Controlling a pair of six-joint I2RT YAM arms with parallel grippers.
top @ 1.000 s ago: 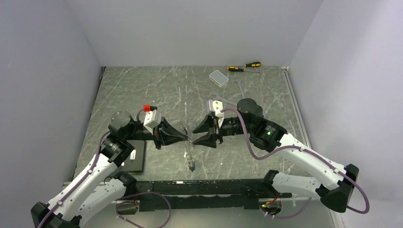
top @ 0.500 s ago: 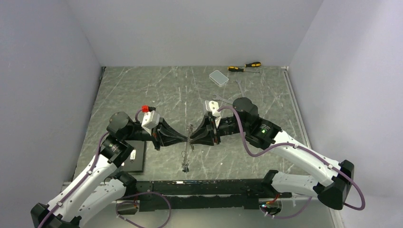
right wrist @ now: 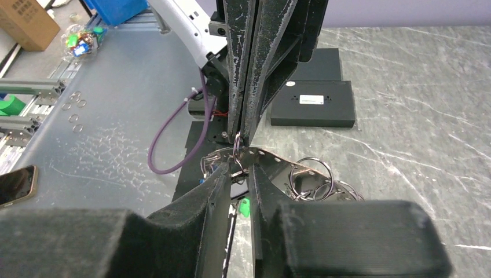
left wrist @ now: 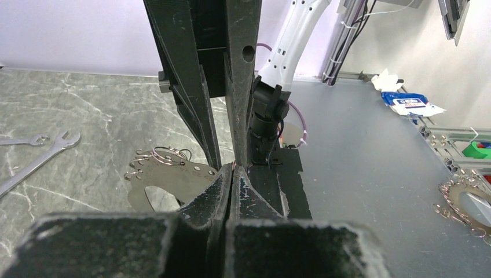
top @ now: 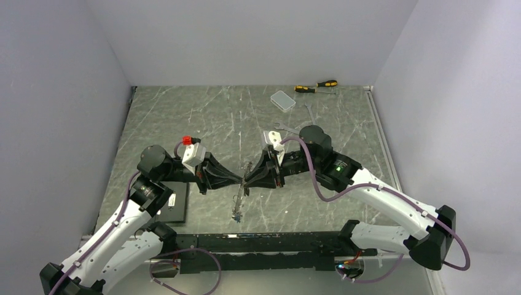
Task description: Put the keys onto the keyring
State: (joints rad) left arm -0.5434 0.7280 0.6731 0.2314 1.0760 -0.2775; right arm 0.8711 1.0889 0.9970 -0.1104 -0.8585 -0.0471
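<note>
Both grippers meet tip to tip above mid-table. My left gripper (top: 238,179) (left wrist: 233,168) is shut on a thin silver wire ring, the keyring (right wrist: 237,141). That ring hangs from a curved perforated metal plate (left wrist: 168,180) (right wrist: 277,159) carrying several more split rings (right wrist: 312,171). My right gripper (top: 247,177) (right wrist: 240,167) faces it, jaws a narrow gap apart, straddling the ring just under the plate's edge; whether they grip it does not show. The keys (top: 236,212) dangle below the grippers. A green key head (right wrist: 245,207) shows through the right jaws' gap.
Silver wrenches (top: 286,129) (left wrist: 40,156) lie behind the right wrist. At the back right are a clear plastic box (top: 282,100) and yellow-black screwdrivers (top: 316,86). A black box (top: 174,206) (right wrist: 312,103) sits beside the left arm. Grey walls stand on three sides.
The right jaws have narrowed from partly open to a slim gap around the ring. Both grippers shifted slightly left, and the dangling keys swung left.
</note>
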